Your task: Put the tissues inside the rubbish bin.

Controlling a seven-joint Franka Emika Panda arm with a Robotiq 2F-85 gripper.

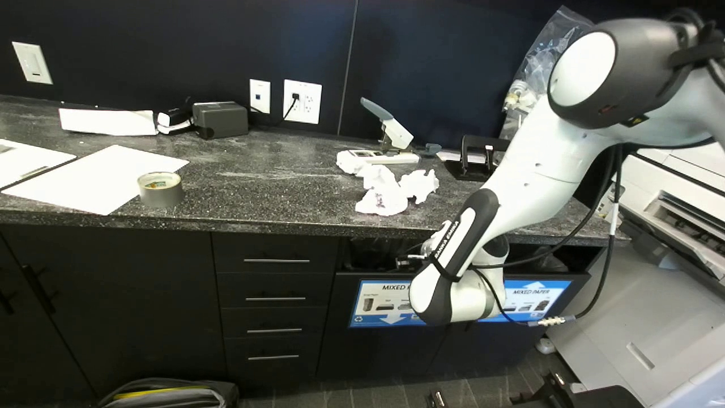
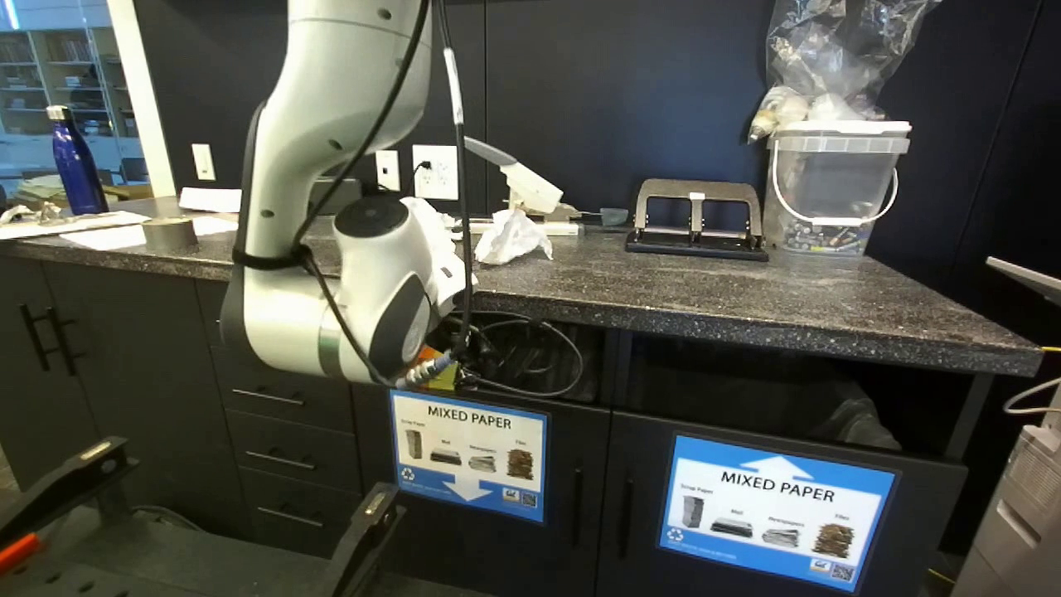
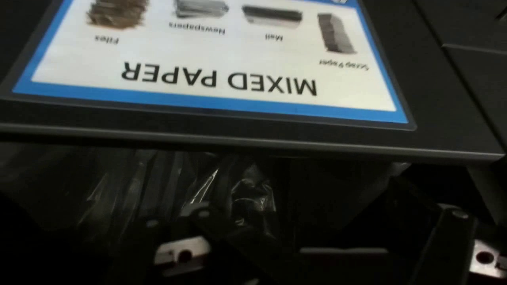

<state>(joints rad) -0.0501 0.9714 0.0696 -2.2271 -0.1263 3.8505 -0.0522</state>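
Observation:
Several crumpled white tissues (image 1: 382,195) lie clumped on the dark counter in both exterior views, in front of the stapler. One tissue (image 2: 514,237) shows fully in an exterior view, and others are partly behind the arm. The rubbish bin (image 2: 572,365) is the open-topped compartment under the counter with a MIXED PAPER sign; its plastic liner (image 3: 253,194) shows in the wrist view. My gripper (image 3: 324,221) points down at the bin opening. Its fingers are dark but look spread apart, with nothing seen between them. In both exterior views the arm mostly hides the gripper.
The counter (image 1: 272,209) edge overhangs the bin opening. On the counter are a stapler (image 1: 393,136), a hole punch (image 2: 696,217), a tape roll (image 1: 161,190) and paper sheets (image 1: 96,175). A clear bucket (image 2: 833,186) stands at the back. A printer (image 1: 668,198) stands beside the counter.

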